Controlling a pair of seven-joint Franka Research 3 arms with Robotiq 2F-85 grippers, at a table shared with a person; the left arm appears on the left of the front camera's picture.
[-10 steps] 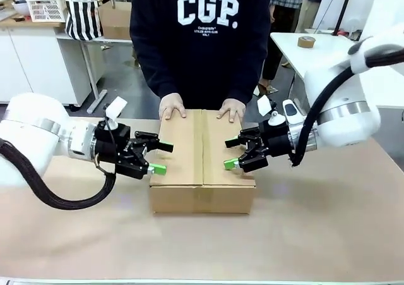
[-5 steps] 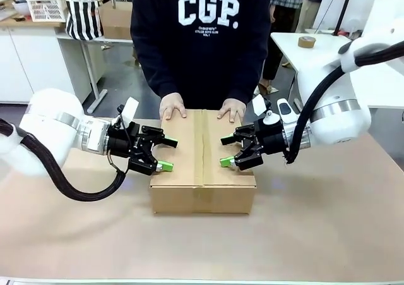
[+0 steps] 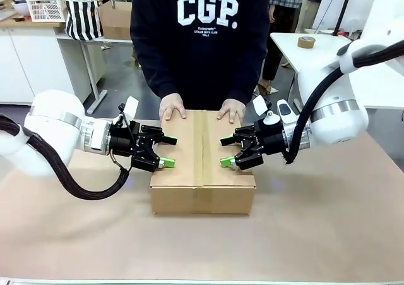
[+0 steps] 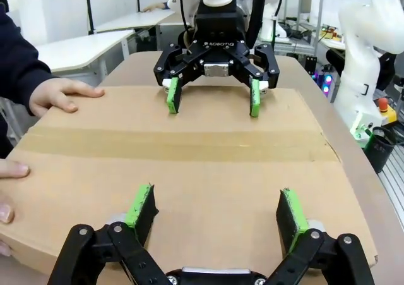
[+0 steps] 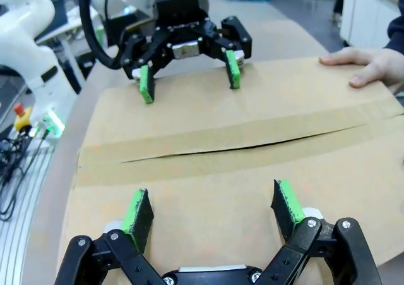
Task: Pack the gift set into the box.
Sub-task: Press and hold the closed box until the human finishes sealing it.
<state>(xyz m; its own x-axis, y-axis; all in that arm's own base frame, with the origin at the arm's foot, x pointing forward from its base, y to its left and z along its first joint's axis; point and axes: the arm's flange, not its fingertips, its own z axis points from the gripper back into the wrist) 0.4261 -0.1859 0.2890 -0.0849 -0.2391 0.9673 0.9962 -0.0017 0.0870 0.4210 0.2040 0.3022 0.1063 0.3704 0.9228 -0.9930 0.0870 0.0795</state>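
Box (image 3: 202,171) sits mid-counter (image 3: 315,228), long side toward the robot, just in front of the person. Top flaps are folded shut and meet at a centre seam (image 3: 202,146) running near to far. The right wrist view shows a thin dark slit along that seam, so I'd judge it isn't sealed yet.

Person presses a hand (image 3: 172,107) on the left flap (image 3: 186,130) at its far edge and a second hand (image 3: 231,110) on the right flap (image 3: 214,130). That probably keeps the flaps flat and stops the carton sliding.

Left claw (image 3: 168,152) is over the left flap, spread wide and holding nothing. Right claw (image 3: 225,152) mirrors it over the right flap, also wide open and empty. They face each other across the seam with their green pads low over the cardboard. Can't tell if the pads are touching it.

My read is that the symmetric pose is for working both flaps together.

Contents are hidden under the flaps, so I can't tell whether the gift set is inside.
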